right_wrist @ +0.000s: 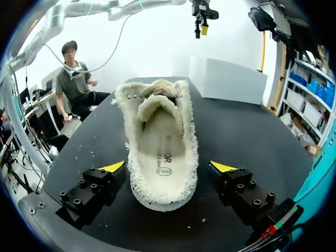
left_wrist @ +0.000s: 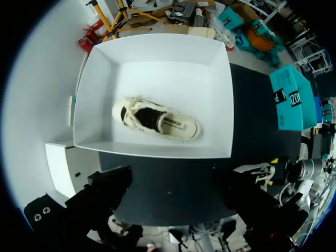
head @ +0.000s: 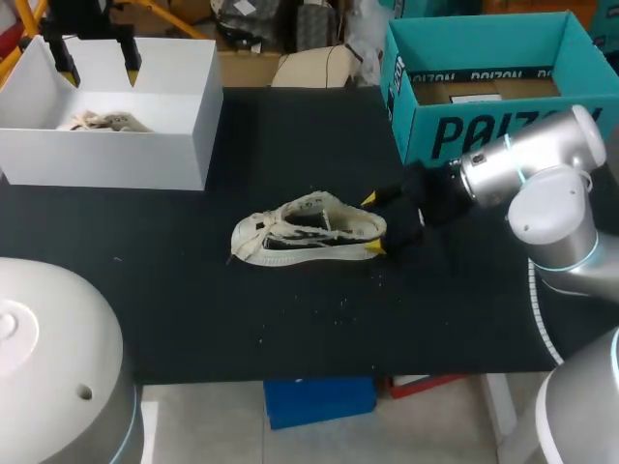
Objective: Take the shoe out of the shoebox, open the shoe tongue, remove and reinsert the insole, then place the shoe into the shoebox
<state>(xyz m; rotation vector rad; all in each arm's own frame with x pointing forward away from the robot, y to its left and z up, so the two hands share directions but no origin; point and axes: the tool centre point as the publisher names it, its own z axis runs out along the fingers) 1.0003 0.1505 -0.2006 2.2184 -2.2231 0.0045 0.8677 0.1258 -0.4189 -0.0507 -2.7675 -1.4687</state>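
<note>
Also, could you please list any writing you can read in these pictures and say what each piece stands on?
Teal box, front wall: large dark brand lettering, its end hidden by the right arm; not quoted.
Loose shoe, insole: small print, too blurred to read.
Boxed shoe in the white box, insole: print too small to read.

Cream shoe (left_wrist: 157,119) lying inside white shoebox (left_wrist: 220,89), ahead of end effector (left_wrist: 174,182)
</note>
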